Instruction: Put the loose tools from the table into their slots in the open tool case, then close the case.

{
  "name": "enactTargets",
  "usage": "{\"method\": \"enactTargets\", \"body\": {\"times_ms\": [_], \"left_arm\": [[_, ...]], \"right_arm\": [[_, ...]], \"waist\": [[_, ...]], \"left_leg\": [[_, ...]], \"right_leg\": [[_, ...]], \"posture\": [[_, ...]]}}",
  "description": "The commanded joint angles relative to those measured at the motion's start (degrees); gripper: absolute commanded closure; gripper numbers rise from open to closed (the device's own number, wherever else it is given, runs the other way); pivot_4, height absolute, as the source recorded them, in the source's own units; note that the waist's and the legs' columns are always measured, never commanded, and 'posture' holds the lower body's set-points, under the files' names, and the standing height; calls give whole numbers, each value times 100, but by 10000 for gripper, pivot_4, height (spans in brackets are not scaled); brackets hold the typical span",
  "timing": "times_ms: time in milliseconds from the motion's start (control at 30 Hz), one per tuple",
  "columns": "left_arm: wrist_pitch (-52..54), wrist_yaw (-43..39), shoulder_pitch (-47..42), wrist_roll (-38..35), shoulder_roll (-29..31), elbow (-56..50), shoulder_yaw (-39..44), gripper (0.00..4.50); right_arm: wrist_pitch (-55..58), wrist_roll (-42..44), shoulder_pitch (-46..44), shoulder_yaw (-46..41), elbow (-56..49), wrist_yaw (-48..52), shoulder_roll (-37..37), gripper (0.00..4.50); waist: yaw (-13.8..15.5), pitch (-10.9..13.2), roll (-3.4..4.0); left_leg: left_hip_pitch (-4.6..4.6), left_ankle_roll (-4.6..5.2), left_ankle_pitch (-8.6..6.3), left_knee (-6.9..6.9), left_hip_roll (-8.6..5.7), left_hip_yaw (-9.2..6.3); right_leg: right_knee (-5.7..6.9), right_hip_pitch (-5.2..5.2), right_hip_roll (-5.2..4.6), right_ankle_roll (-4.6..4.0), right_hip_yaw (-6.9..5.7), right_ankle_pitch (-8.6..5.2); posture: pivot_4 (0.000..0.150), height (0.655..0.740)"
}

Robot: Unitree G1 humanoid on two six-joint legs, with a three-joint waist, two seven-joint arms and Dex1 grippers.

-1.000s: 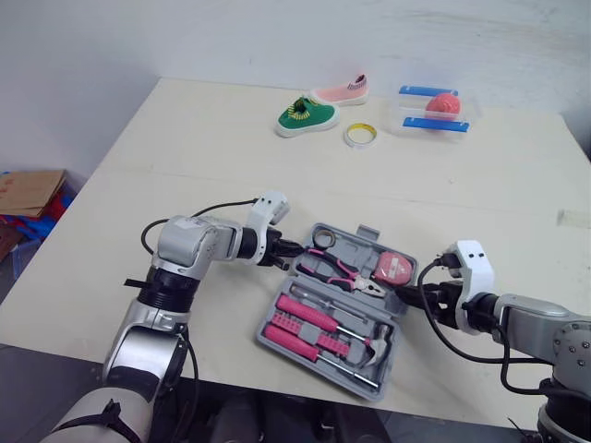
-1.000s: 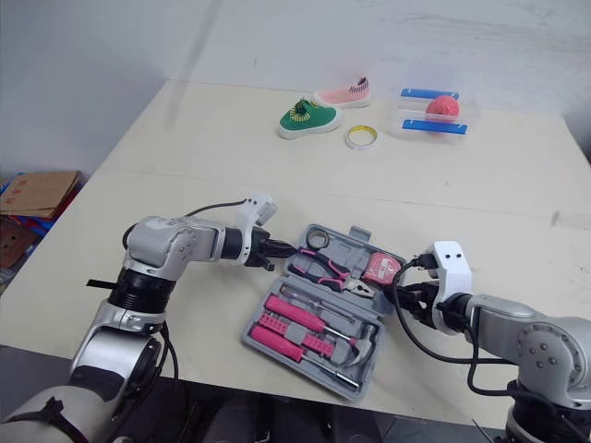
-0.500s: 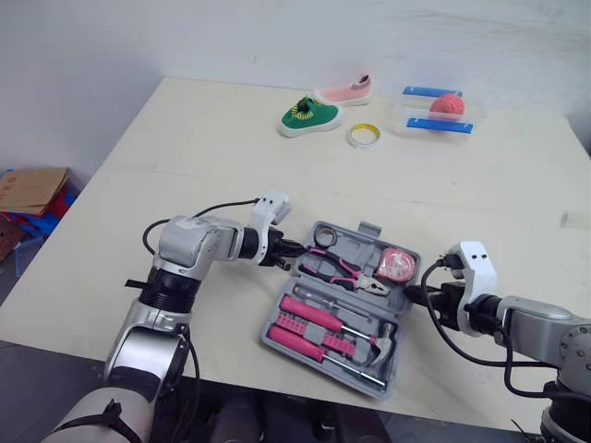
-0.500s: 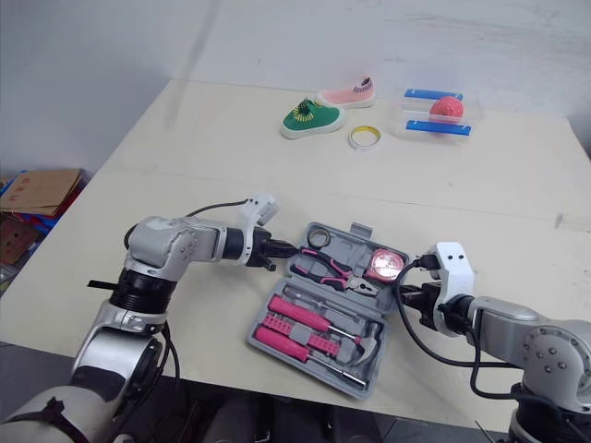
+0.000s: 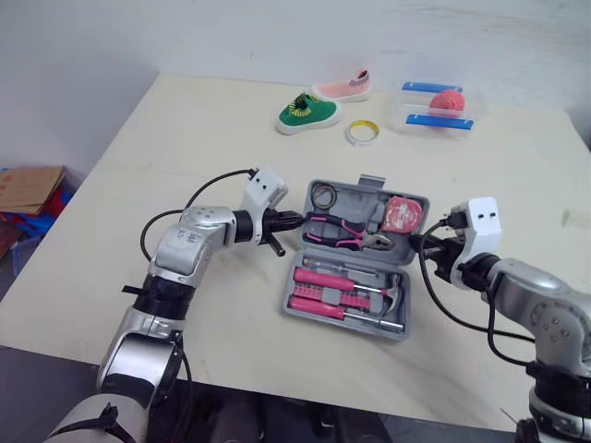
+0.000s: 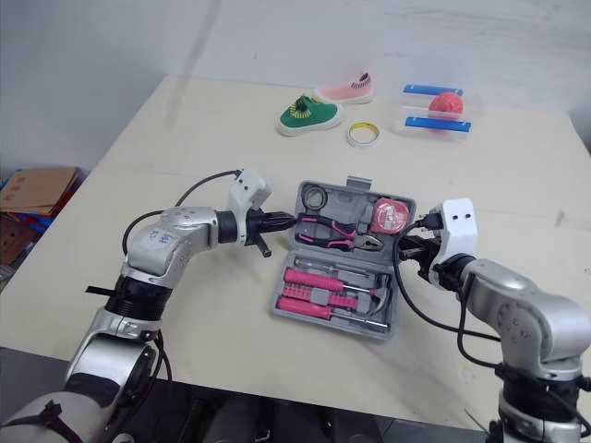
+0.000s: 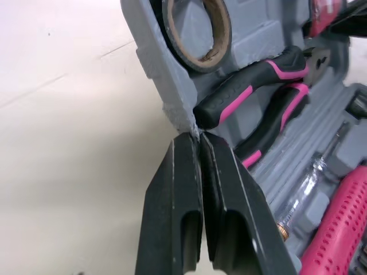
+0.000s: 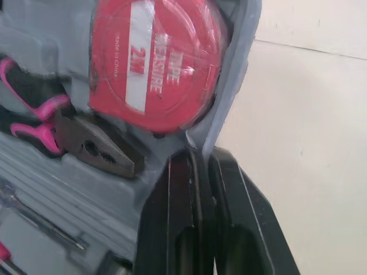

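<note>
The grey plastic tool case [image 5: 343,322] lies open on the desk [image 5: 185,148], its hinge line running from arm to arm. The left end effector [image 5: 295,219] is clenched on the lid's left rim, and the right end effector [image 5: 418,243] on its right rim.

The table [image 5: 185,157] lies bare along the near wall of the tool case [image 5: 346,321] and across the wide stretch beyond its lid; the left gripper [image 5: 297,219], pinched on the rim, blocks the case's left edge; the right gripper [image 5: 417,244] likewise blocks the right edge; the green shoe [image 5: 307,113], pink shoe [image 5: 342,89], tape roll [image 5: 363,134] and clear box [image 5: 436,108] stand close together, crowding the far side.
</note>
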Motion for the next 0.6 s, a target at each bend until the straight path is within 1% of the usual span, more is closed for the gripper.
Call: {"method": "enactTargets", "body": {"times_ms": [33, 200, 333, 467, 500, 600], "left_arm": [[-1062, -369, 448, 41, 44, -484, 11, 45000], [-1864, -231, 876, 299, 110, -609, 87, 45000], [-2259, -176, 1091, 382, 131, -700, 140, 45000], [-2433, -195, 1259, 476, 213, -701, 158, 45000], [-2516, -236, 1312, 508, 256, -710, 147, 45000], [-2813, -313, 1673, 704, 465, -875, 76, 45000]], "right_arm": [[-1803, -816, 691, 277, -426, 398, 147, 44805], [-3968, -2049, 1556, 700, -29, 893, 7, 44805], [-5258, -2670, 1942, 813, 300, 1014, 49, 44805], [-6513, -3194, 2262, 880, 809, 1110, 9, 44805], [-6762, -3279, 2329, 892, 944, 1149, -15, 44805], [-7981, -3830, 2615, 792, 1539, 1083, -208, 44805]], "waist": [[4, 0, 0], [-12, 0, 0], [-14, 0, 0], [-16, 0, -1], [-18, 0, -1], [-28, 0, 0]], "left_leg": [[-1, -1, -4, -1, 2, 0], [9, 19, -15, 11, 1, 25], [33, 41, -25, 11, 0, 24], [67, 42, -26, 6, 1, 21], [76, 41, -26, 4, 1, 22], [95, 35, -29, -3, 4, 38]], "right_leg": [[-7, 1, 1, 1, -1, -1], [-13, 11, 0, 13, 13, 7], [-17, 38, 2, 14, 17, 15], [-20, 73, 5, 12, 16, 16], [-20, 81, 4, 11, 18, 15], [-19, 89, 7, 10, 33, 15]], "posture": [[1500, 7304], [1500, 7304], [1500, 7304], [1500, 7304], [1500, 7304], [1500, 7304]]}}
